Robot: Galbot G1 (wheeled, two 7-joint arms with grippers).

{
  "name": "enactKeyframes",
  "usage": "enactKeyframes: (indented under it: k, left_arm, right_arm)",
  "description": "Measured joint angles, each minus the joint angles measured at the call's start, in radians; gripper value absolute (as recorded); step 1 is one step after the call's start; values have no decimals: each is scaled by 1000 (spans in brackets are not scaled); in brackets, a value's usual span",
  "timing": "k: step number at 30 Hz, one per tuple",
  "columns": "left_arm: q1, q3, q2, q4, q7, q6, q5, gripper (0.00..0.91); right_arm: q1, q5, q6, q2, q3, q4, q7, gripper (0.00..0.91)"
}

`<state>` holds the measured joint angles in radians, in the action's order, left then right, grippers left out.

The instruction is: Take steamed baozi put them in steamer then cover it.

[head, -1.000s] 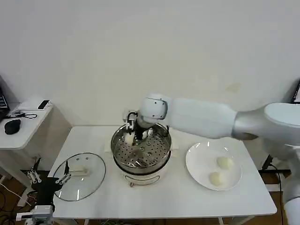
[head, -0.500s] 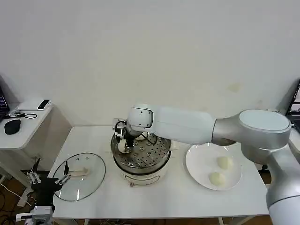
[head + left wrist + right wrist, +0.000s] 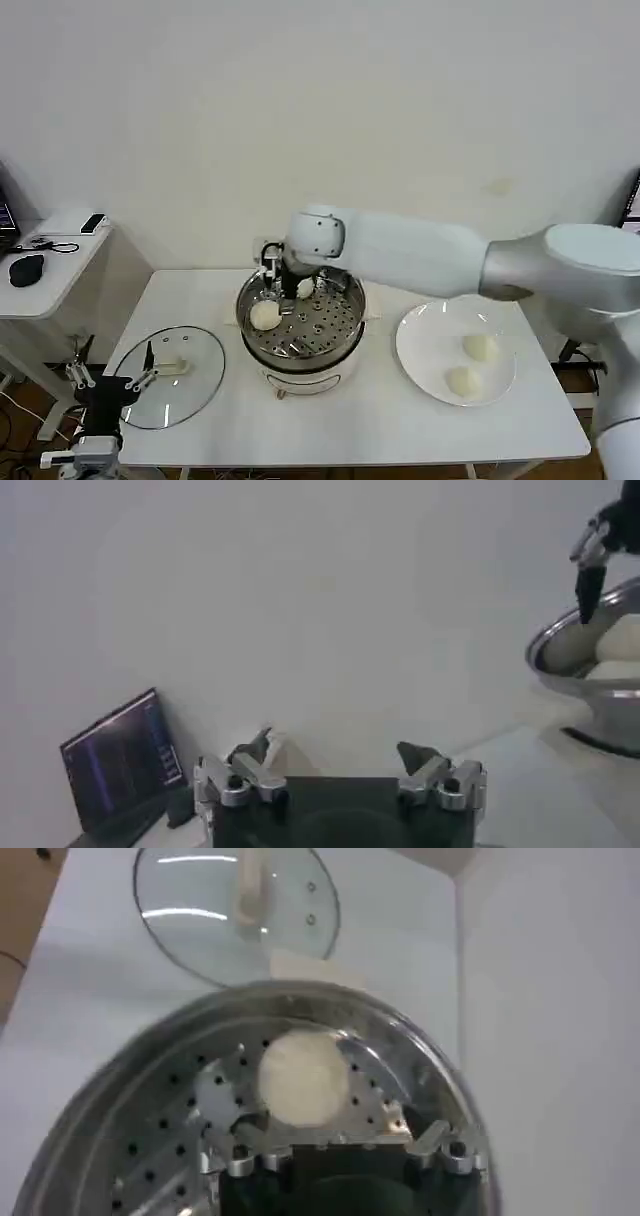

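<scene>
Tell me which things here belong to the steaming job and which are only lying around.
Job: baozi in steamer, two baozi on the plate, steamer, cover, right hand open over it.
Lying around: mouse, laptop; left hand idle.

steamer (image 3: 300, 322) mouth: right arm (image 3: 420, 255) overhead | cover (image 3: 170, 375): unobstructed

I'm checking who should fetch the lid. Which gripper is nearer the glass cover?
The left. The left gripper hovers at the near-left edge of the cover; the right gripper is over the steamer, farther away.
</scene>
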<state>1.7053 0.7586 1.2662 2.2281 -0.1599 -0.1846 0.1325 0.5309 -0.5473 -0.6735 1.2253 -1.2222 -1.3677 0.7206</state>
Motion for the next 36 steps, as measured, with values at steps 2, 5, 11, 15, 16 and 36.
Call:
enactKeyframes:
  k: [2,5,11,15,16,36]
  left_arm:
    - [-2,1,-6,1,1,-3,-5,907]
    - [-5,4,-16,-1,4,-6,-12,907]
    - [-8,10,-39,-17,8,-15,-32,907]
    - [-16,3,-46,-24,11,-19,-38,907]
    - [-19,1,-46,-26,11,-19,-39,907]
    - [-19,-28,-28,-71,9,-16,-24,907]
  right_arm:
    - [25,16,10,-47,-6,-29,24,907]
    - [59,43,25,-124,-16,-77,59,907]
    - [92,138,85,-301,-47,-177,137,907]
    - [91,218,142,-427,-52,-230,181,907]
    - [85,239,156,-461,-52,-243,191,907]
    - [-386,570,348,-838,228,-336,269,907]
